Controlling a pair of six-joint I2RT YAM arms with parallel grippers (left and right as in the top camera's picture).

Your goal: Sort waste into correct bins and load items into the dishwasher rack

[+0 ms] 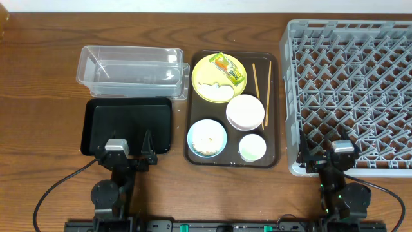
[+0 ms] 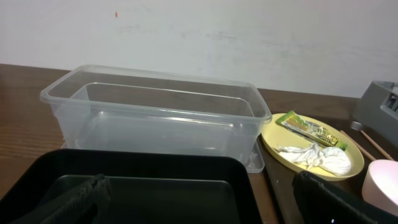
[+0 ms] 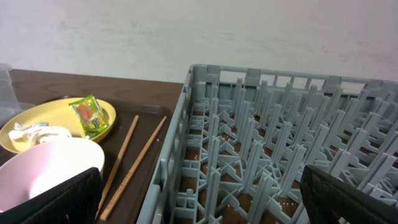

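On the brown tray (image 1: 193, 136) sit a yellow plate (image 1: 205, 67) with a green-and-orange wrapper (image 1: 230, 69) and a white scrap (image 1: 217, 91), a white bowl (image 1: 244, 111), a light blue bowl (image 1: 206, 138) with food grains, a white cup (image 1: 252, 147) and two chopsticks (image 1: 261, 92). The clear tub (image 1: 129, 69) and the black tray (image 1: 127, 124) lie left of it, the grey rack (image 1: 351, 90) right. My left gripper (image 1: 129, 149) is open at the black tray's (image 2: 143, 193) near edge. My right gripper (image 1: 325, 157) is open at the rack's (image 3: 273, 143) near left corner.
In the left wrist view the clear tub (image 2: 155, 112) stands behind the black tray, with the plate (image 2: 283, 146), wrapper (image 2: 308, 129) and scrap (image 2: 320, 155) to its right. The right wrist view shows the chopsticks (image 3: 134, 158), white bowl (image 3: 46, 171) and plate (image 3: 37, 127) left of the rack.
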